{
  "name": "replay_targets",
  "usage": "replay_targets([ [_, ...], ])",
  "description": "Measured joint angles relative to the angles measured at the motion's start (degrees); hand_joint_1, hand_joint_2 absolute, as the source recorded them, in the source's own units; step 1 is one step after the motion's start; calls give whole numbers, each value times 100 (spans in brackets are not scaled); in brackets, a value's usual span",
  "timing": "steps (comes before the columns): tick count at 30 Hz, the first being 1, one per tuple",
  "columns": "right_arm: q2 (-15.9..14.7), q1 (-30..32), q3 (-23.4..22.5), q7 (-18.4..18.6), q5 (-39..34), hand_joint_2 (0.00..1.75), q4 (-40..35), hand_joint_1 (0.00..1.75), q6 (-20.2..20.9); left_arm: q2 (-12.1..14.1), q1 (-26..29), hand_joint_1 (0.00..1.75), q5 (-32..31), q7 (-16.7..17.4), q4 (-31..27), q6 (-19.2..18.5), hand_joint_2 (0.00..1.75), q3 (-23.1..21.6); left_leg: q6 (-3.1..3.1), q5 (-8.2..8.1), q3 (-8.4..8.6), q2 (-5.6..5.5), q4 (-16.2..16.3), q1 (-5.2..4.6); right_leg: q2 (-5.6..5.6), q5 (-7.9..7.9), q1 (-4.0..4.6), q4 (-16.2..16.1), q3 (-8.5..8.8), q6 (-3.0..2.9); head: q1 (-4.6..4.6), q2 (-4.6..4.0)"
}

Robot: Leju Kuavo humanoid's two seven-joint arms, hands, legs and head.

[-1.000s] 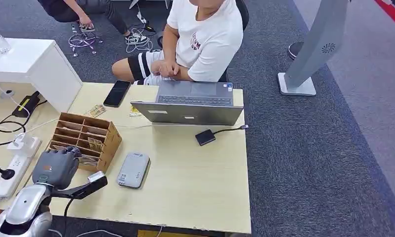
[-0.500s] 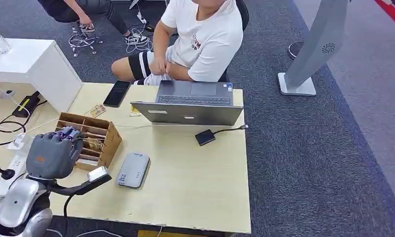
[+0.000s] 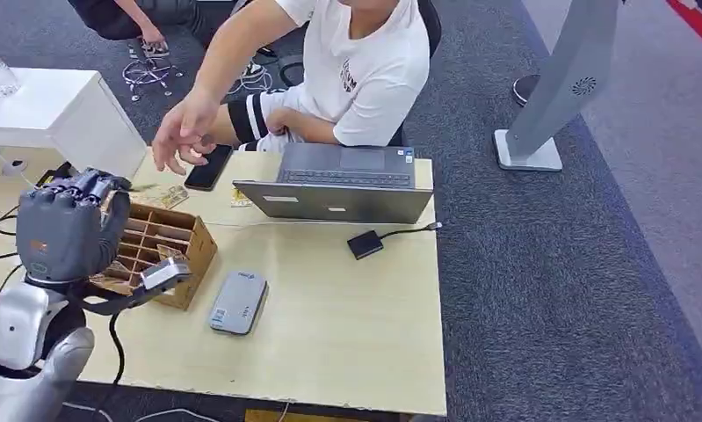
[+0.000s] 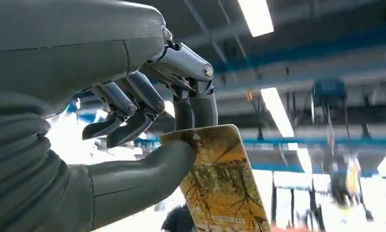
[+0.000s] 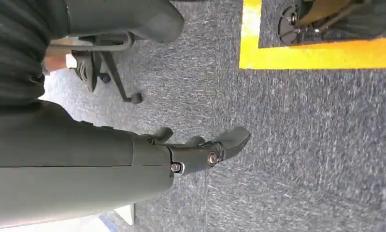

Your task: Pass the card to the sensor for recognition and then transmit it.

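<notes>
Your left hand (image 4: 133, 121) pinches card (image 4: 222, 181) between thumb and fingers (image 4: 195, 108), raised toward person's hand (image 3: 182, 134) for handover; right hand (image 5: 200, 150) hangs, fingers apart.

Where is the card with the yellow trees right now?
The card is pinched in the robot's left hand, raised at the table's left side above the wooden box, near the seated person's outstretched hand.
</notes>
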Motion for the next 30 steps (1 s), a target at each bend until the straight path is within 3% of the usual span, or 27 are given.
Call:
replay_targets([
  [3,0,-33,24,20,66,175,0,0,103,-57,-876,175,-289,0,986,224,175,-28,-3,13,-3,-7,0,1,-5,7,1,1,-1,1,0,0],
  [8,0,-55,35,94,85,175,0,0,186,-144,-2307,175,-619,35,2825,294,175,-214,-12,21,-3,-5,0,2,-2,22,1,5,-4,-7,-2,0],
  [12,0,-57,35,103,85,175,0,0,223,-245,-2937,175,-718,90,3807,353,175,-361,-13,22,-4,-5,0,1,-1,22,1,5,-4,-7,0,0],
  [17,0,-52,35,120,61,175,2,0,197,-319,-3120,175,-687,129,4465,447,175,-415,-13,20,-5,4,0,1,9,22,0,5,-7,-7,-2,0],
  [29,-2,-45,35,96,61,175,2,0,232,-306,-3189,175,-521,151,5225,635,175,-433,-12,20,-10,8,0,2,12,22,1,6,-12,-7,-2,0],
  [30,-2,-43,35,96,61,175,2,0,232,-304,-3189,159,-521,151,5254,635,175,-433,-12,20,-11,7,0,2,12,22,1,6,-12,-7,-2,0],
])
